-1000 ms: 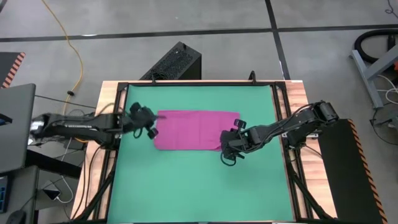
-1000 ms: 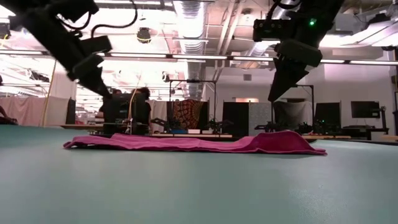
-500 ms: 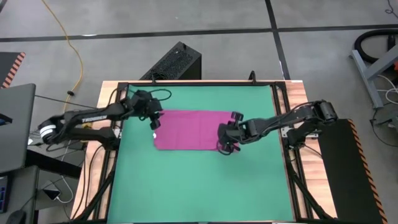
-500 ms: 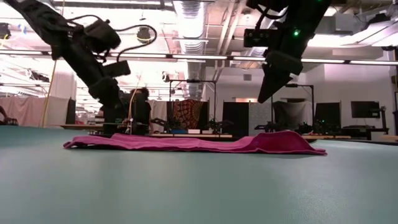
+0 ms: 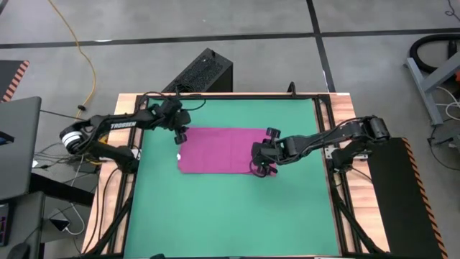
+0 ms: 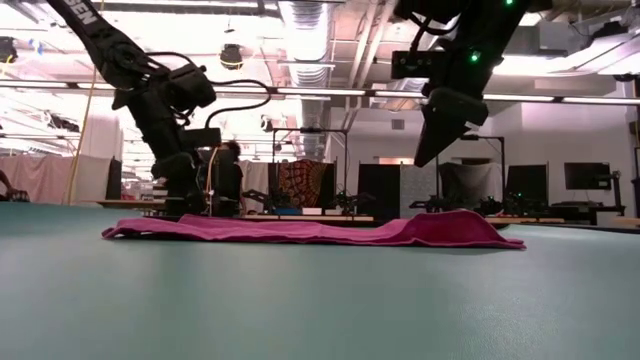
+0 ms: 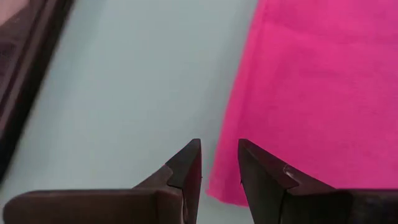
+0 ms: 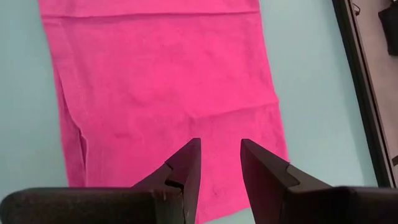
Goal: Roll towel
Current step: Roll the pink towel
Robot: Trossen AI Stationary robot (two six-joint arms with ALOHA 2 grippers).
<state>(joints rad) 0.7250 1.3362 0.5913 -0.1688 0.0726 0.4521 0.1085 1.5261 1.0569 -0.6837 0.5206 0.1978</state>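
The magenta towel (image 5: 226,151) lies flat on the green mat (image 5: 215,216), long side running left to right, with a low hump at its right end (image 6: 450,226). My left gripper (image 5: 178,134) is open and low over the towel's far-left corner (image 7: 225,191). One finger stands over the mat and the other over the cloth, and no touch shows. My right gripper (image 5: 260,161) is open. It hangs well above the towel's right end (image 8: 186,93), pointing slantwise down.
Black rails and a wooden frame (image 5: 129,108) border the mat. A black box (image 5: 205,72) sits beyond the far edge and a laptop (image 5: 14,144) stands off to the left. Bare mat lies toward the near edge. A person (image 6: 225,175) stands in the room behind.
My left arm has swung toward the table's far edge. Its gripper has turned and sunk from beside the towel's left end down to the far-left corner. My right gripper has shifted a little toward the far edge and farther over the towel's right end. The towel has not moved.
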